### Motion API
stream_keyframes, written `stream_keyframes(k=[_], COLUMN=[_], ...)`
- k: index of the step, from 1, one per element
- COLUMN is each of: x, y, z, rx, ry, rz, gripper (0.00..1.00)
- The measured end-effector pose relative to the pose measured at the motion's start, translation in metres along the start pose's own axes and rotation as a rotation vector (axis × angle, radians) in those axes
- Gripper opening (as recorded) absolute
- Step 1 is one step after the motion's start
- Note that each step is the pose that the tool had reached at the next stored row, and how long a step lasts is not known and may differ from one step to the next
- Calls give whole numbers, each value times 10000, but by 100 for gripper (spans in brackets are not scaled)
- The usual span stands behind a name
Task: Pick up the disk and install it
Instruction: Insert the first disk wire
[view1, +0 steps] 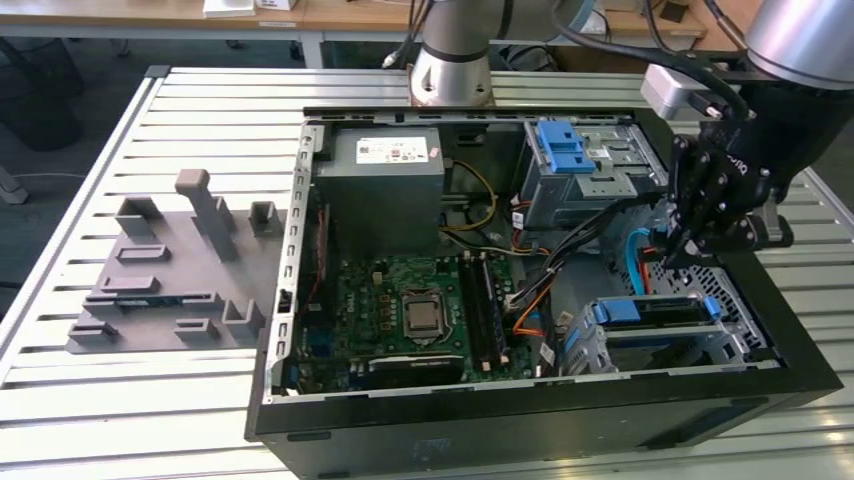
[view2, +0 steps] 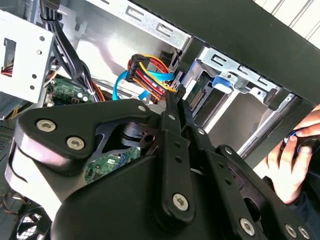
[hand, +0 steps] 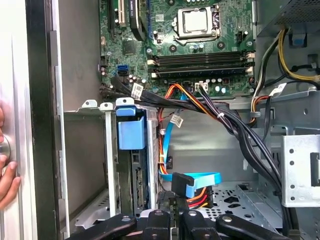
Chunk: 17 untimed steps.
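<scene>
Tabletop (view1: 160, 420) is ribbed grey slats; I see wooden desks (view1: 267, 15) behind. Black end effector (view1: 678, 258) inside the open PC case (view1: 534, 410), fingers pinched closed, apparently gripping cables.

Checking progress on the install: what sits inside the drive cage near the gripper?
A blue-framed disk stands on edge in the drive cage; its connector end faces the gripper. Its label is hidden.

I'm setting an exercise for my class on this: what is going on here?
A robot arm is working inside an open computer case lying on a slatted table. Its hand hangs low beside the drive cage, near the loose cables. The disk appears to sit in that cage. A person's hand rests outside the case.
</scene>
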<state>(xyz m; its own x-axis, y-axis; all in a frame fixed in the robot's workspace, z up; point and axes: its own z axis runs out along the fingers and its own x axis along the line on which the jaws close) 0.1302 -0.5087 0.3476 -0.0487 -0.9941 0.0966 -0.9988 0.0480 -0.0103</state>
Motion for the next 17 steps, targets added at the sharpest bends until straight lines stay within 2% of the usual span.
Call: stream_keyframes(k=[5, 11, 17], x=[17, 77, 82], y=[-1, -4, -4], z=[16, 33, 34], rx=[-7, -10, -10], ry=[8, 10, 9], rz=[0, -1, -1], gripper=[16, 16, 16])
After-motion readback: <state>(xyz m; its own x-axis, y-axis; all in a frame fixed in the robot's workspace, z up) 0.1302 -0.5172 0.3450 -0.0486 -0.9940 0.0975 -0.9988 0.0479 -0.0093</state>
